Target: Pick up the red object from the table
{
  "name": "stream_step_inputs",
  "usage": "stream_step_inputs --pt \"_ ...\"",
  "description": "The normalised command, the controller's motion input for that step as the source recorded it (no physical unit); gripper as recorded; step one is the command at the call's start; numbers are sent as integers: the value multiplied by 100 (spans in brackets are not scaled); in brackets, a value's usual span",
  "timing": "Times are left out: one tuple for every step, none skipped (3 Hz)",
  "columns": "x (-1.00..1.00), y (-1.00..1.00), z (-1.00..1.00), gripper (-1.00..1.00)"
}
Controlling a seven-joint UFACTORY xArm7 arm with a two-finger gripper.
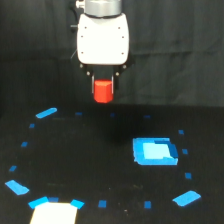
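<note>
We see the table (100, 165) first, a flat black surface that fills the lower half of the exterior view, with a dark cloth backdrop (175, 50) hanging behind it. Small blue tape marks (102, 204) lie scattered over the table in a rough ring, some as tiny squares, some as longer slanted strips near the left and right edges.

Above the far part of the table hangs the arm's white body (102, 42), rounded and wide, with a grey collar on top.

On the right half of the table we see a blue square patch (155, 151), lying flat and well apart from the arm. At the near left edge a pale cream shape (54, 213) shows, cut off by the frame, with blue tape at its upper corners.

Below the white body sits the claw (103, 86), its two dark fingers (92, 82) pinching the red block (103, 91) from either side. The block is narrower than the white body and hangs clear of the table, up in front of the backdrop, left of and farther than the blue patch.
</note>
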Motion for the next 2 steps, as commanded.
stream_step_inputs --pt "-39 -11 -41 -95" --pt "5 -13 -80 -94"
